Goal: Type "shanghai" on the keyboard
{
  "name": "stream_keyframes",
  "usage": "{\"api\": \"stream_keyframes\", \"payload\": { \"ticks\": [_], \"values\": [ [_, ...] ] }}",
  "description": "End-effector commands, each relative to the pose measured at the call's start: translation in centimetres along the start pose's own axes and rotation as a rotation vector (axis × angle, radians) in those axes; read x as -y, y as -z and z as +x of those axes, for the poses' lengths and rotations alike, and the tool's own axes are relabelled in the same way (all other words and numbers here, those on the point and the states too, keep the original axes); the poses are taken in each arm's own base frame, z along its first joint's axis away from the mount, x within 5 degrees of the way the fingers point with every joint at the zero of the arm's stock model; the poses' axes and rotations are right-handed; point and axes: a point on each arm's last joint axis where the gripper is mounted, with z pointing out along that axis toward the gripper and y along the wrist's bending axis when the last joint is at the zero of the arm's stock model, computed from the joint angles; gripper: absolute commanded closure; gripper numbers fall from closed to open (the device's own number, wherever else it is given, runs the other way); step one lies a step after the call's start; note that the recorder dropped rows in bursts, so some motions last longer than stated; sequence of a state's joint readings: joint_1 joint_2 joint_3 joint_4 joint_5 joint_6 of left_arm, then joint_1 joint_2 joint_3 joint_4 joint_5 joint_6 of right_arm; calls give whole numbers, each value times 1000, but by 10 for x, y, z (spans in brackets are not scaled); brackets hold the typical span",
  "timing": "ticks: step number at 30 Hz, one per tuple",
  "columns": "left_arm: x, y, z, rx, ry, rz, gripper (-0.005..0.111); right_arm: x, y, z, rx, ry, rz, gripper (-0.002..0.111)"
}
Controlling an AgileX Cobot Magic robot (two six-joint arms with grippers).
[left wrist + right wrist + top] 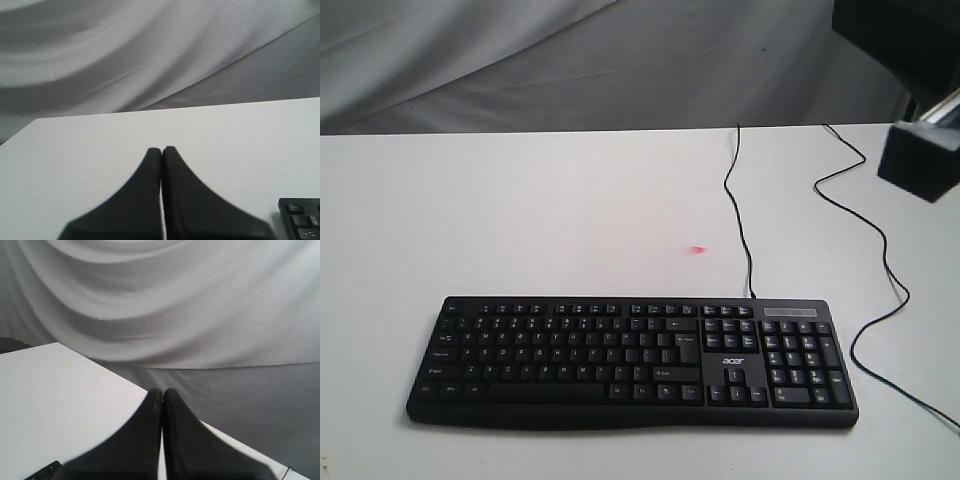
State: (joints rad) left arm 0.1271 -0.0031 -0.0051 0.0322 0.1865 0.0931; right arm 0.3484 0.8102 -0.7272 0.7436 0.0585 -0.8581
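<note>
Keyboard waiting, no key touched yet.
The desk [520, 200] carries the keyboard [630, 360], below and apart from left jaws and right jaws; each pair is pressed together, likely forming one narrow tip for single keys.

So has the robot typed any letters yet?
Probably not. Nothing shows any key pressed, and no gripper touches the keyboard. Right now the left gripper and right gripper are both shut and held away from the keys. All of "shanghai" seems left to press.
</note>
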Motion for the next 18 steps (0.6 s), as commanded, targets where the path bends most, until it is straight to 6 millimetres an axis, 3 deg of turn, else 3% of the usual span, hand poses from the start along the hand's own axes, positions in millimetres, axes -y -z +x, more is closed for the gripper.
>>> {"api": "stream_keyframes", "payload": {
  "ticks": [1,9,12,18],
  "values": [
    [0,-1,1,-1,3,4,106,-1,16,8,10,-12,11,108],
    [0,-1,1,-1,3,4,106,-1,55,28,108,-18,55,108],
    [0,-1,1,-1,3,4,106,-4,73,45,143,-16,60,108],
    [0,-1,1,-1,3,4,106,-8,84,77,122,-99,52,108]
  ]
}}
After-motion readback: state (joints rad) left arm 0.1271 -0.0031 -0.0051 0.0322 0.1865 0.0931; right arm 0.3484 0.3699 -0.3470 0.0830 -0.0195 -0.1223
